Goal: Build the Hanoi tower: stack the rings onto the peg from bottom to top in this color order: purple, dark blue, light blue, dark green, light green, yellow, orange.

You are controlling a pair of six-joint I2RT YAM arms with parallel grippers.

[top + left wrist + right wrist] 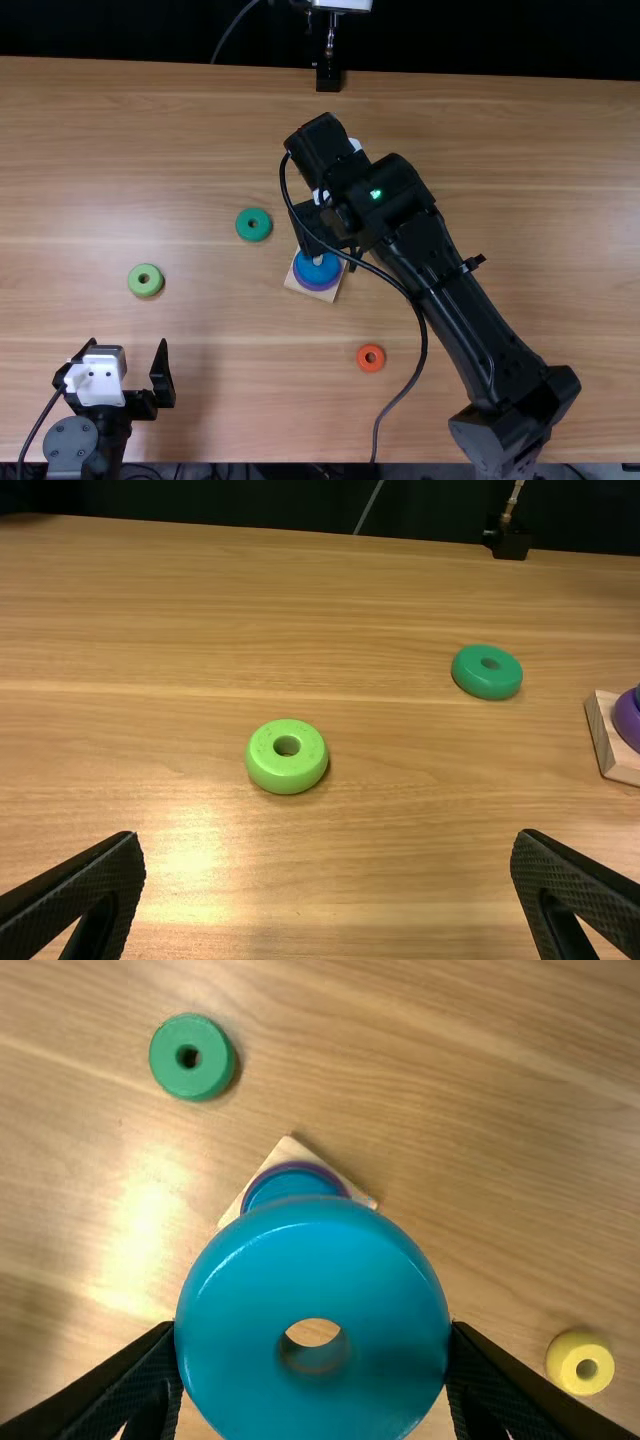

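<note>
The big light brown wooden tabletop (200, 120) has long streaky lines. The right gripper (332, 252) is over the pale, square wooden base (293, 285), its fingers pinching the shiny, round light blue ring (250, 1280). On the base, the smooth dark blue ring (312, 272) sits on the purple ring (318, 294). The left gripper (128, 350) has its fingers spread wide, near the tabletop's near edge.

Beside the base lies the dark green ring (253, 225). Bare wood lies between it and the light green ring (146, 280). The orange ring (371, 358) is nearer the near edge, and the yellow ring (587, 1360) lies near one right finger.

The light blue ring hides part of the base in the right wrist view.
</note>
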